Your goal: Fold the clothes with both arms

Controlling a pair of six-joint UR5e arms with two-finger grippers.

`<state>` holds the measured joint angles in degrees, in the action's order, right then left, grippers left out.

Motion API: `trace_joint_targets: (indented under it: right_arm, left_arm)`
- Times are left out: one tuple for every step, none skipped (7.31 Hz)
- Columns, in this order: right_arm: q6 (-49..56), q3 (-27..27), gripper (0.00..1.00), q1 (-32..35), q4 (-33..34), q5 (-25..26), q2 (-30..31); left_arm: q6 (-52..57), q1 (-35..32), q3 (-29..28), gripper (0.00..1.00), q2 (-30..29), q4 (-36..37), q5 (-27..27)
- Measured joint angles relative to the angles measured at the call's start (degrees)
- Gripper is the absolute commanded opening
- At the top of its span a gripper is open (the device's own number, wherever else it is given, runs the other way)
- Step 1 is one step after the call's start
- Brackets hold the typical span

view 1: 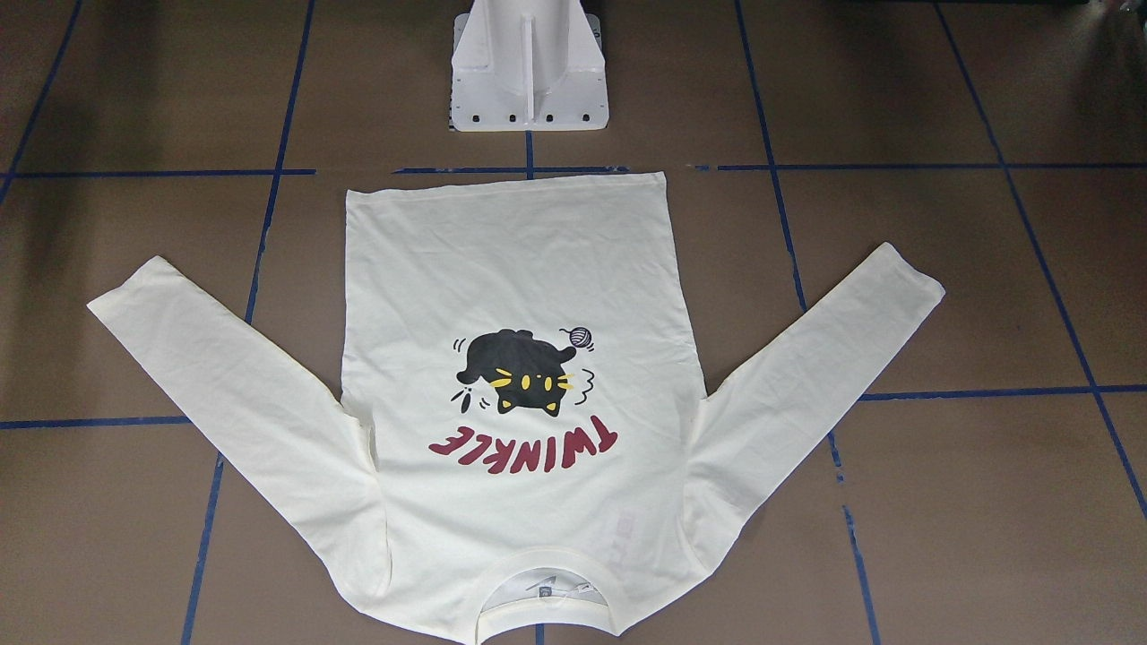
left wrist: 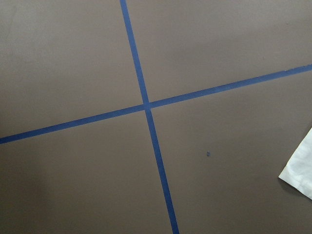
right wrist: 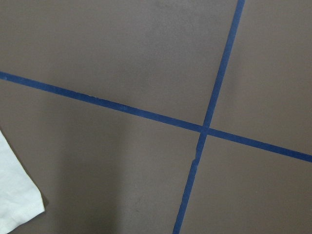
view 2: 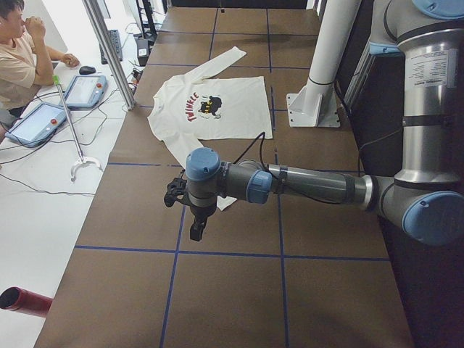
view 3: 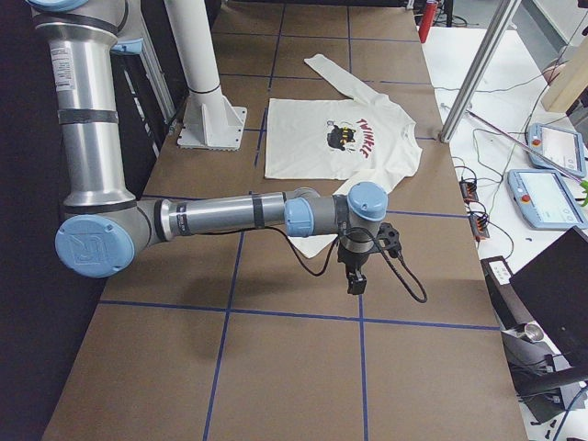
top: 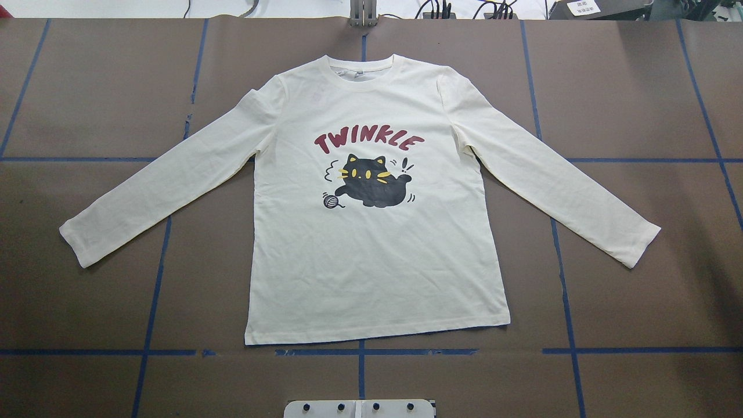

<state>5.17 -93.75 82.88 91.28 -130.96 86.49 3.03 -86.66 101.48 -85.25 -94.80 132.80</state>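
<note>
The clothes are one cream-white long-sleeved shirt (top: 371, 261) lying flat and print-up on the brown table, both sleeves spread out to the sides. It shows a black cat, a yarn ball and red "TWINKLE" (view 1: 520, 269). My left arm reaches out past the left sleeve end, its gripper (view 2: 196, 232) hanging above bare table. My right gripper (view 3: 356, 283) hangs the same way beyond the right sleeve end. Whether either gripper is open or shut, I cannot tell. A cuff corner (left wrist: 300, 165) shows in the left wrist view, and another cuff corner (right wrist: 14, 195) in the right wrist view.
Blue tape lines (top: 360, 351) grid the table. The white pedestal base (view 1: 529, 90) stands by the shirt's hem. A person (view 2: 18, 58) sits at a side table with teach pendants (view 2: 83, 90). A metal post (view 2: 109, 51) rises at the table's edge.
</note>
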Motion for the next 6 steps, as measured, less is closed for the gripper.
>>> trace_joint_targets:
  right_arm:
    - [0.0,0.0,1.0,0.0,0.0,-0.1,0.1]
    - [-0.1,0.1,1.0,0.0,0.0,-0.3,0.2]
    - [-0.1,0.3,1.0,0.0,-0.1,-0.9,0.2]
    - [-0.1,0.3,1.0,0.0,-0.1,-2.3,0.2]
    - [-0.1,0.4,1.0,-0.2,-0.1,-4.0,0.2]
    - [-0.1,0.5,1.0,-0.3,-0.4,-5.4,0.2]
  left_arm:
    - [0.0,0.0,0.3,1.0,0.0,0.1,0.0]
    - [0.0,0.0,0.8,1.0,-0.1,0.5,-0.1]
    - [-0.1,0.0,0.9,1.0,0.1,0.6,0.0]
    - [-0.3,0.0,0.8,1.0,0.2,0.7,0.6]
    - [-0.5,0.1,0.8,1.0,0.1,0.8,1.2]
    - [-0.7,0.1,0.9,1.0,0.0,0.8,1.5]
